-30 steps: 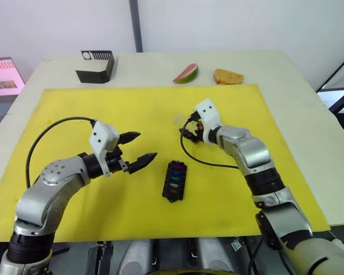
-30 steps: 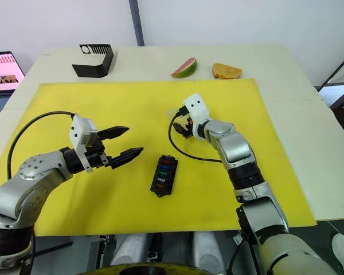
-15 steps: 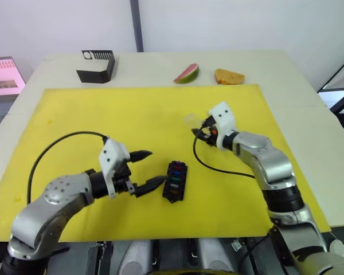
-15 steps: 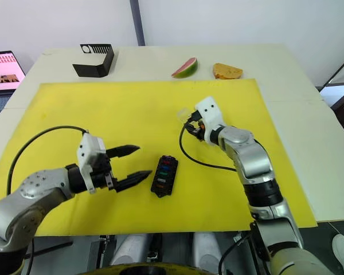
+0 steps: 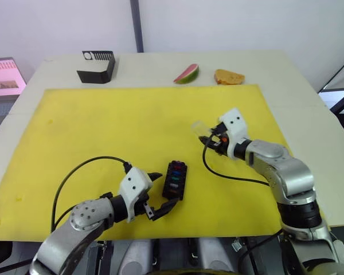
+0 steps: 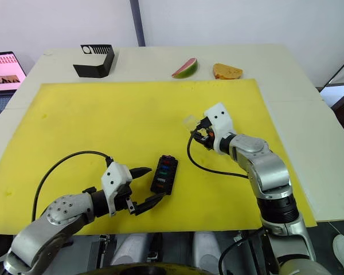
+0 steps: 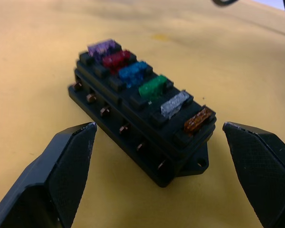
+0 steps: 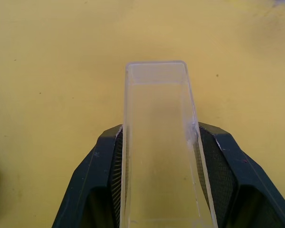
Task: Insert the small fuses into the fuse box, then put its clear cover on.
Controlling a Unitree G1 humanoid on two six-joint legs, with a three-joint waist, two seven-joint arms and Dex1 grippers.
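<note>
My right gripper (image 8: 156,175) is clamped on the clear cover (image 8: 157,142), one finger against each long side, and holds it in the air above the yellow mat (image 5: 103,126), with its far end sticking out past my fingertips. My left gripper (image 5: 159,192) hangs low over the mat with its fingers spread wide and nothing between them, its tips just beside the near end of the fuse box (image 5: 175,180). The box lies flat on the mat between my two arms, and nothing blocks the way to it. The small fuses (image 7: 147,85) sit in its slots in one line: purple, red, blue, green, grey, amber. At the far edge of the table (image 5: 160,66) stand a black angular box (image 5: 96,66), a watermelon slice (image 5: 186,74) and a piece of bread (image 5: 228,76). I can read no lettering anywhere.
</note>
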